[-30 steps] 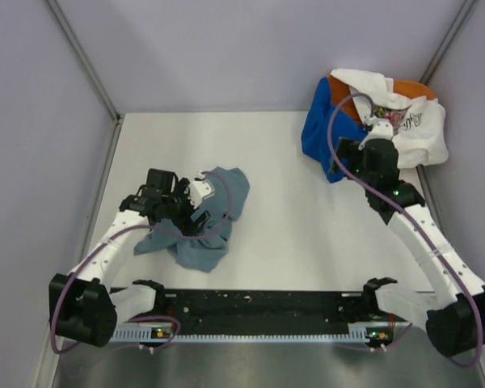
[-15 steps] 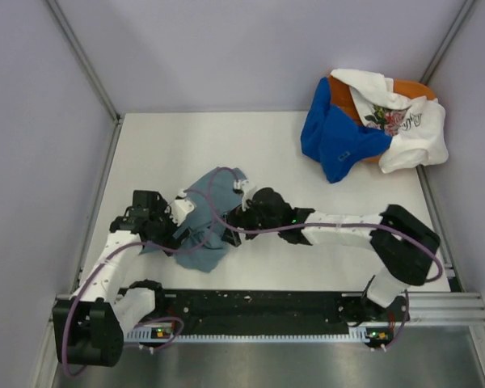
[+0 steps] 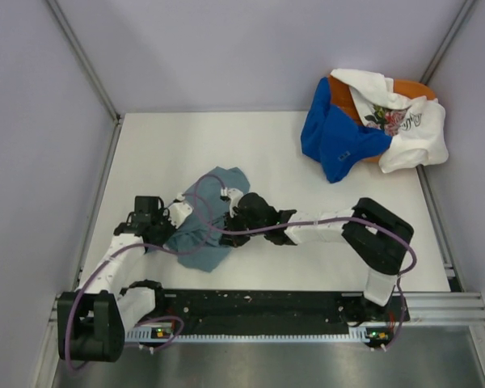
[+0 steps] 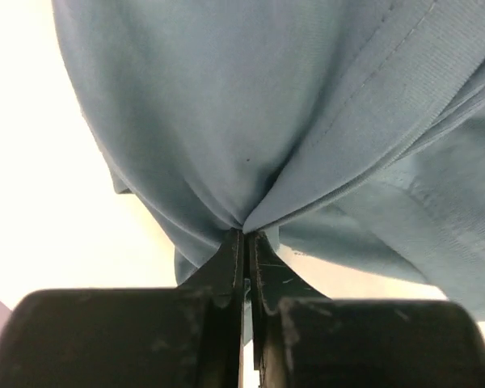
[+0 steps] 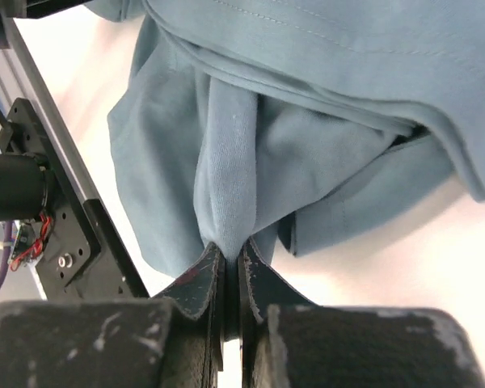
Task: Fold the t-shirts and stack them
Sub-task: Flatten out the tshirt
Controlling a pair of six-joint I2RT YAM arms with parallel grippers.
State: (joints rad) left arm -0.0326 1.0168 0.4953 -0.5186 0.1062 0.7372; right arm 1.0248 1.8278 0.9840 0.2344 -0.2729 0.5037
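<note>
A crumpled slate-blue t-shirt (image 3: pixel 204 222) lies on the table at the near left. My left gripper (image 3: pixel 171 220) is at its left edge, shut on a pinch of the cloth (image 4: pixel 250 137); the pinch shows between the fingertips in the left wrist view (image 4: pixel 244 234). My right gripper (image 3: pixel 229 220) reaches across to the shirt's right side and is shut on a fold (image 5: pixel 226 162) of the same shirt, gathered at its tips (image 5: pixel 226 246). At the back right a royal blue t-shirt (image 3: pixel 333 137), a white floral t-shirt (image 3: pixel 404 121) and an orange t-shirt (image 3: pixel 414 87) lie in a heap.
Grey walls enclose the table on three sides, with metal posts (image 3: pixel 85 61) at the back corners. A black rail (image 3: pixel 259 311) carrying the arm bases runs along the near edge; its mount (image 5: pixel 56 234) shows in the right wrist view.
The right arm swung from the heap at the back right across to the slate-blue shirt and closed on it. The left gripper slid to the shirt's left edge and closed on the cloth.
</note>
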